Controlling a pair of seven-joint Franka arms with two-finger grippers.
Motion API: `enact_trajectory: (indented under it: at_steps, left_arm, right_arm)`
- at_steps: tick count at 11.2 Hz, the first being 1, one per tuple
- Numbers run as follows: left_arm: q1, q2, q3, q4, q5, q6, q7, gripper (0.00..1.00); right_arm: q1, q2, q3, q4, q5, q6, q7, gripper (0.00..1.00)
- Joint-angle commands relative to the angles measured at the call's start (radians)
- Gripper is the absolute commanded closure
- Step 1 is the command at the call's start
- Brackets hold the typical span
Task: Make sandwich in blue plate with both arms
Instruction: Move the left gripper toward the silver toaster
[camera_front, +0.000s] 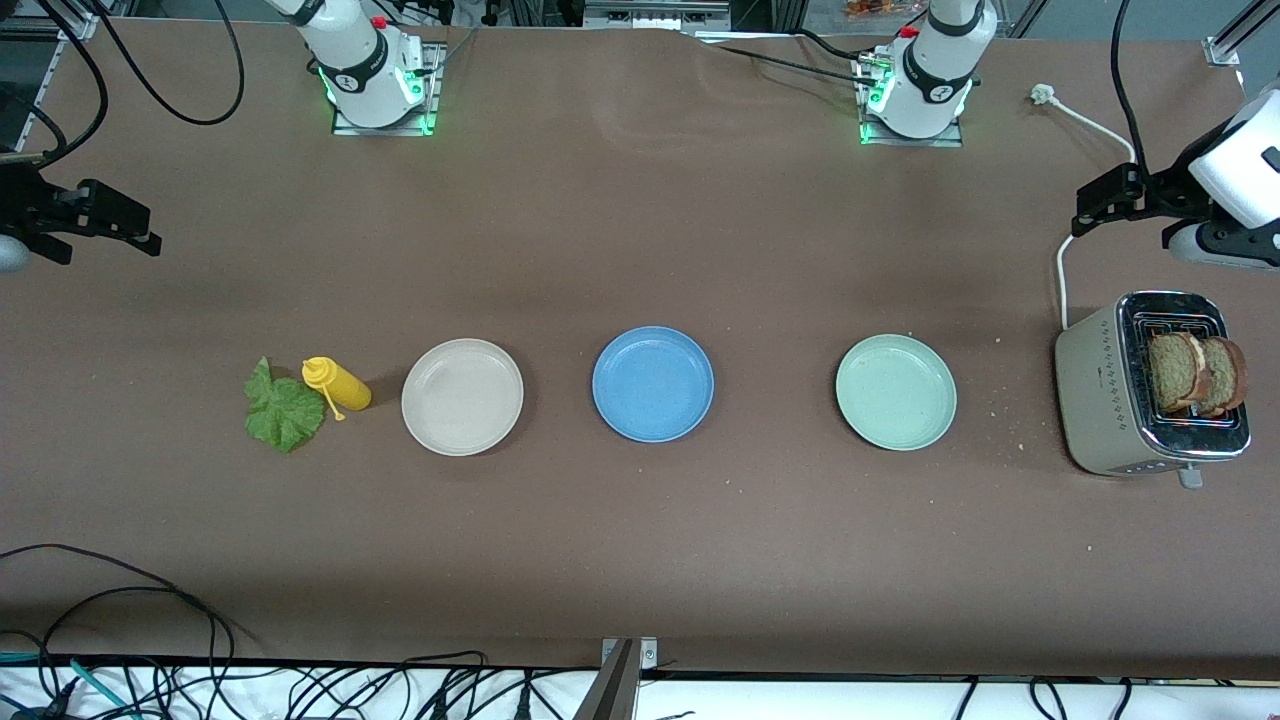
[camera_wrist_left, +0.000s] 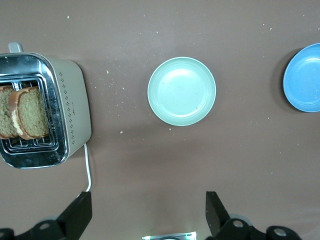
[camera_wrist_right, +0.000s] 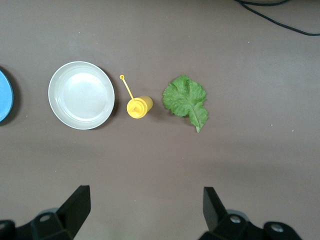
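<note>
The blue plate (camera_front: 652, 384) (camera_wrist_left: 305, 77) (camera_wrist_right: 4, 95) lies empty at the middle of the table. Two brown bread slices (camera_front: 1195, 375) (camera_wrist_left: 22, 112) stand in the toaster (camera_front: 1100, 400) (camera_wrist_left: 70, 115) at the left arm's end. A green lettuce leaf (camera_front: 283, 408) (camera_wrist_right: 186, 98) lies flat on the table at the right arm's end. My left gripper (camera_front: 1090, 210) (camera_wrist_left: 148, 200) hangs open and empty over the table beside the toaster's cord. My right gripper (camera_front: 140, 225) (camera_wrist_right: 147, 195) hangs open and empty over bare table at the other end.
A yellow squeeze bottle (camera_front: 338, 384) (camera_wrist_right: 138, 107) lies between the leaf and a beige plate (camera_front: 462, 396) (camera_wrist_right: 81, 95). A pale green plate (camera_front: 895, 391) (camera_wrist_left: 181, 91) sits between the blue plate and the toaster, with crumbs around it. The toaster's white cord (camera_front: 1090, 125) (camera_wrist_left: 88, 170) runs toward the arm bases.
</note>
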Motion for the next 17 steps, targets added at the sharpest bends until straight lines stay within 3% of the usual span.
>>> enact_trajectory:
  at_steps: [1, 12, 14, 17]
  left_arm:
    - [0.005, 0.002, 0.005, 0.016, -0.016, -0.021, -0.003, 0.0]
    - [0.023, 0.014, 0.014, 0.013, -0.01, -0.014, -0.002, 0.0]
    - [0.077, 0.068, 0.014, 0.016, 0.027, 0.004, 0.006, 0.0]
    - [0.216, 0.164, 0.014, 0.042, 0.024, 0.096, 0.24, 0.0]
  right_arm:
    - [-0.004, 0.003, -0.013, 0.015, 0.003, -0.014, -0.017, 0.0]
    - [-0.004, 0.003, -0.014, 0.015, 0.003, -0.014, -0.017, 0.0]
    - [-0.004, 0.003, -0.014, 0.015, 0.003, -0.014, -0.017, 0.0]
    - [-0.004, 0.005, -0.014, 0.015, 0.003, -0.014, -0.017, 0.0]
